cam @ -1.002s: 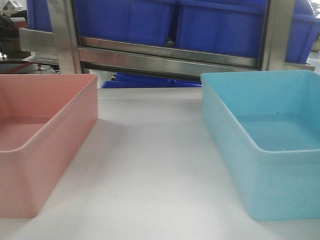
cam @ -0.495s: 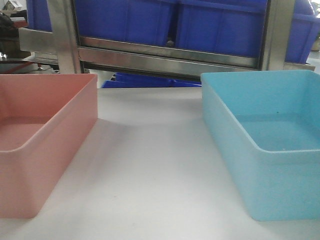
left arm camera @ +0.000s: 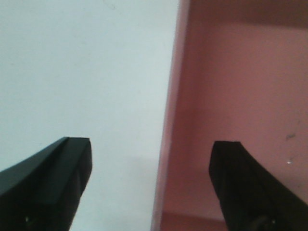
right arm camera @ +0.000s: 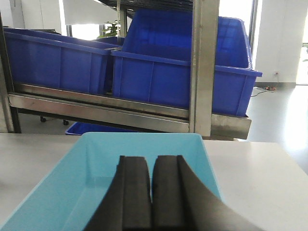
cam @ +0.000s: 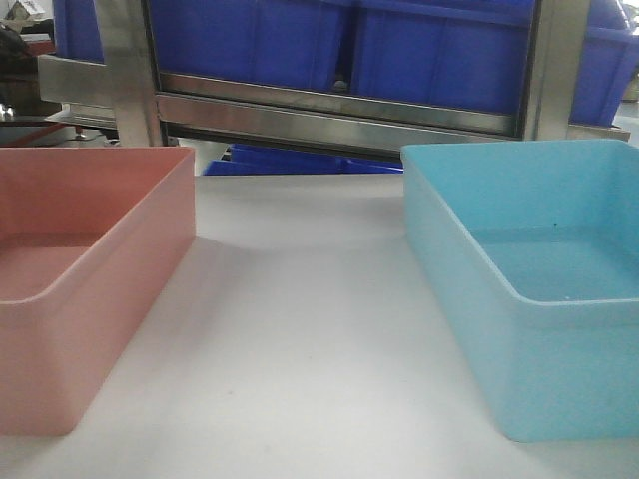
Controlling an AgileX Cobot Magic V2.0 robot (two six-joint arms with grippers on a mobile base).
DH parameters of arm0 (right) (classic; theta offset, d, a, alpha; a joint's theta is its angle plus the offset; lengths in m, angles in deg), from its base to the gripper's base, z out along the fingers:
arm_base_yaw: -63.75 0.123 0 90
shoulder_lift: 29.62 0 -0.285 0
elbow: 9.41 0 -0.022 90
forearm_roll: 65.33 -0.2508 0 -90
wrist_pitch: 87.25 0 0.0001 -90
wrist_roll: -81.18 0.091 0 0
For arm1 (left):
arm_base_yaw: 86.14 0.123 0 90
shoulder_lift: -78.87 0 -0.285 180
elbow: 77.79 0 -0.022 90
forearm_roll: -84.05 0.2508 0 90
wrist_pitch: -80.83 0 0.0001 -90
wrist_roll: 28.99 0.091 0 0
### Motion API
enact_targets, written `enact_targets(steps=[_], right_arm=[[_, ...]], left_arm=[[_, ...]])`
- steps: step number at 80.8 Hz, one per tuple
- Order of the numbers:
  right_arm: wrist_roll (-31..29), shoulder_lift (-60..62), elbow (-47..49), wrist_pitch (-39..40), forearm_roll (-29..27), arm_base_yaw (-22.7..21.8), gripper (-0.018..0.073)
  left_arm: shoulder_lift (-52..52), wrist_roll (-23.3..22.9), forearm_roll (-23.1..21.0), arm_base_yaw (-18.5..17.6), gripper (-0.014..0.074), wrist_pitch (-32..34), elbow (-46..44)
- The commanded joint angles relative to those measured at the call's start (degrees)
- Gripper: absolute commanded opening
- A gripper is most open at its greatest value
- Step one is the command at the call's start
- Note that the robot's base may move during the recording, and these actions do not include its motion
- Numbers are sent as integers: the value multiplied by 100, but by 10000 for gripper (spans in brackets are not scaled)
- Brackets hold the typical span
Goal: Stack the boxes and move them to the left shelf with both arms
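- White table was seen before a steel rack.
- Pink bin and blue bin were set well apart, unstacked.
- Left gripper was spread wide astride the pink wall; right gripper was pressed closed, empty.
- Tilting was feared from a one-wall pinch.

Left gripper: jaws spread wide. Its black tapered fingers sit at the two lower corners of the wrist view, tips aimed downward.

Right gripper: the two black fingers lie side by side with a thin slit between them, aimed forward, clasping nothing.
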Motion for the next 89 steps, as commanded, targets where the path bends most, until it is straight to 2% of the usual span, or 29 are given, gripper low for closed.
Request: enact_targets(steps=[1, 6, 12, 28, 32, 49, 58, 66, 76, 89], right_arm=[[-43, 111, 130, 475, 6, -4, 49], [-43, 111, 130, 475, 6, -4, 49], [-43, 111, 130, 475, 6, -4, 49], [-43, 111, 130, 475, 6, -4, 49], [-43, 111, 130, 475, 6, -4, 49], [-43, 111, 130, 475, 6, -4, 49], [-43, 111, 130, 475, 6, -4, 49], [-43, 111, 130, 475, 6, -4, 49], [-43, 111, 130, 475, 6, -4, 49], [-43, 111, 130, 475, 6, -4, 49]], left_arm=[[139, 7, -57, 5, 406, -67, -206], [82, 7, -82, 5, 394, -70, -193], [68, 7, -82, 5, 328, -69, -193], [68, -53, -71, 5, -20, -107, -193], [68, -53, -71, 5, 4, -107, -193], [95, -53, -117, 5, -7, -197, -193], [266, -53, -371, 5, -7, -305, -193], [522, -108, -804, -49, -7, -535, -193], [900, -709, -1029, -257, -6, -721, -193], [1221, -1199, -1335, -629, -6, -979, -193]])
